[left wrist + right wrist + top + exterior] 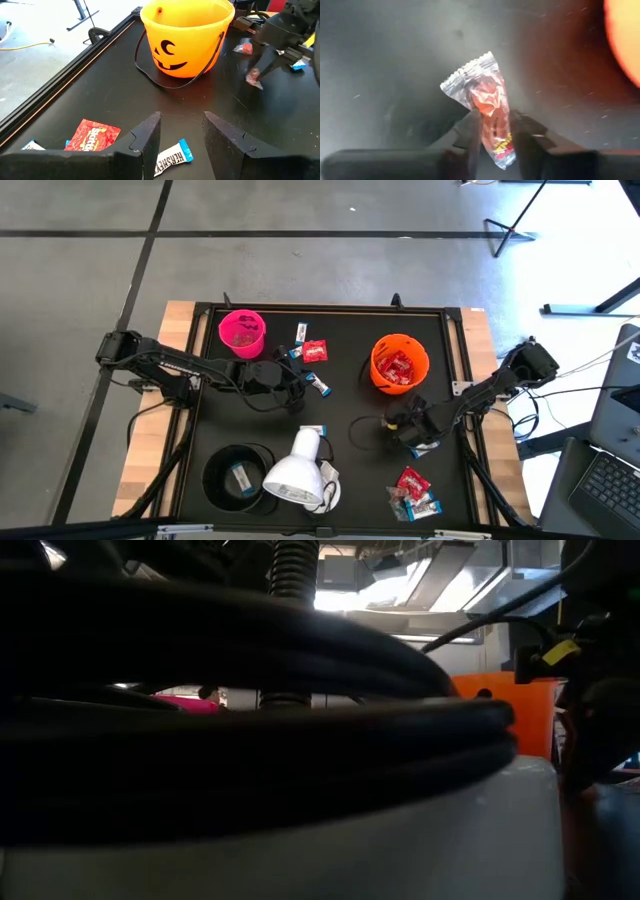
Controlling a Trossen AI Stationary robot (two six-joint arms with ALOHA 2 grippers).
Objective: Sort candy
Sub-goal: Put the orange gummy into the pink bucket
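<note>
Three cups stand on the black bench (340,460): a pink cup (241,332), an orange cup (399,363) holding several red packets, and a black cup (238,477) with one blue-and-white bar inside. The right claw (495,131) pinches one clear-wrapped red candy (482,92) just above the bench beside the orange cup. The left claw (182,131) stands open over one white-and-blue bar (172,156), with one red packet (93,134) nearby. A small pile of candy (415,492) lies near the bench's front right corner.

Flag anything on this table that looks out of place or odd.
A white lamp stands upright on its base near the black cup, among the candy. Thick black cables block much of the low view. Otherwise nothing stands out: the right claw pinches a red candy.
</note>
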